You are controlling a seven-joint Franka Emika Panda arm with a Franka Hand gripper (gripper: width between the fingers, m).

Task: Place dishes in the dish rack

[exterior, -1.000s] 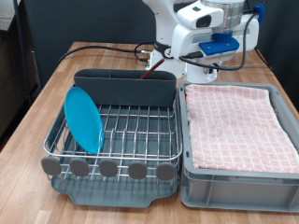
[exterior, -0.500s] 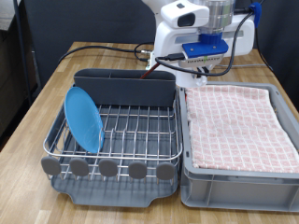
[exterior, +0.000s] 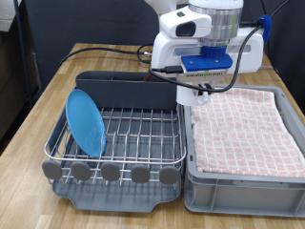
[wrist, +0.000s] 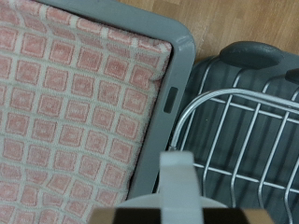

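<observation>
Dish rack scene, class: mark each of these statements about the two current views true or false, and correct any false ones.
1. The blue plate stands on edge in the dish rack. True.
2. The pink checked cloth lies in the dish rack. False: it lies in the grey bin beside the rack.
3. The tool hangs over the bin's far edge near the rack. True.
4. A white mug sits on the wire grid. False: no mug shows there.

A round bright-blue plate (exterior: 85, 121) stood on its edge in the chrome wire dish rack (exterior: 133, 134), at the exterior view's left. A grey plastic bin (exterior: 243, 181) with a pink checked cloth (exterior: 243, 129) sat just beside the rack on the wooden surface (exterior: 48, 100). The white robot arm (exterior: 205, 38) hung over the bin's far edge.
</observation>
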